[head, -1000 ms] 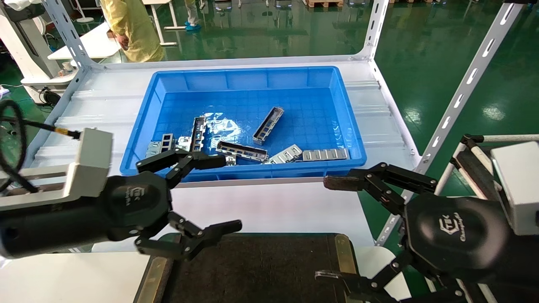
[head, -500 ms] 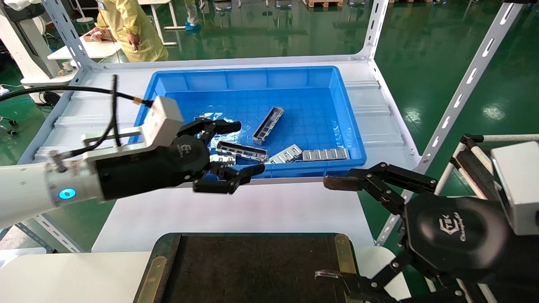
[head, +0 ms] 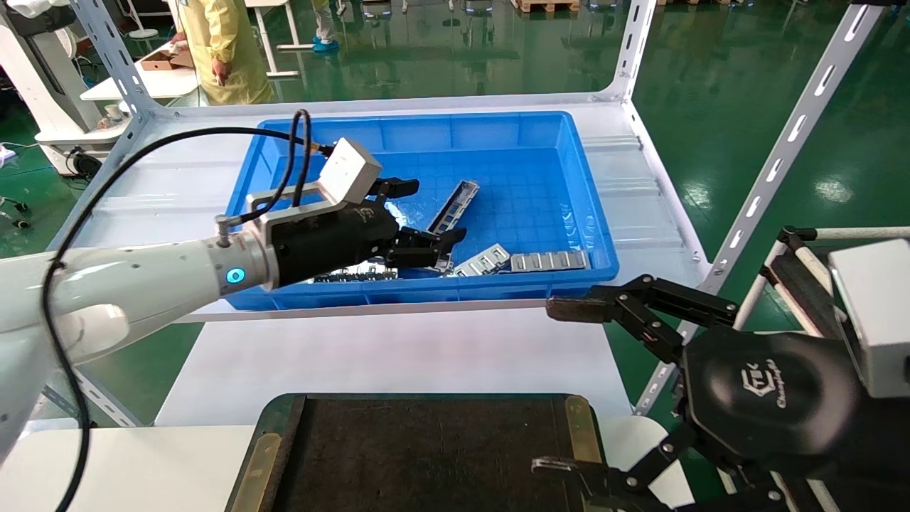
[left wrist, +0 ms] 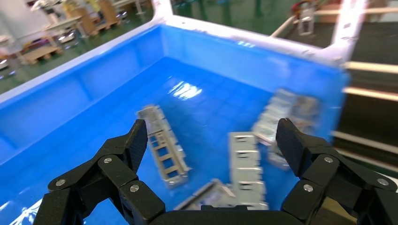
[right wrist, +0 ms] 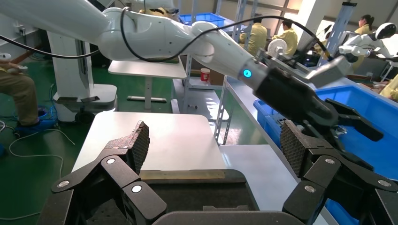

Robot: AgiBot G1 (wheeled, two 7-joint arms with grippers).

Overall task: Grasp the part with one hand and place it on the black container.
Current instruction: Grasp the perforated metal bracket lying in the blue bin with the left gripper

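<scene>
The part (head: pixel 455 201), a light-grey channel strip with cut-outs, lies slantwise in the blue bin (head: pixel 426 122). My left gripper (head: pixel 432 211) is open and empty, reaching low into the bin right beside the part's near end. In the left wrist view the part (left wrist: pixel 163 145) lies close to one fingertip of the open left gripper (left wrist: pixel 212 138). The black container (head: pixel 426 455) sits empty at the front. My right gripper (head: pixel 554 387) is open and parked over the container's right edge. It also shows in the right wrist view (right wrist: pixel 216 140) above the container (right wrist: pixel 187 192).
Flat grey plates (head: pixel 551 261) lie along the bin's near wall and show in the left wrist view (left wrist: pixel 246 161). A darker frame piece (head: pixel 355 274) is half hidden under my left arm. White slotted shelf posts (head: pixel 782 149) stand at the right. A person in yellow (head: pixel 220 43) stands behind.
My left arm has swung from above the black container forward into the blue bin, its gripper open throughout. The right arm has not moved.
</scene>
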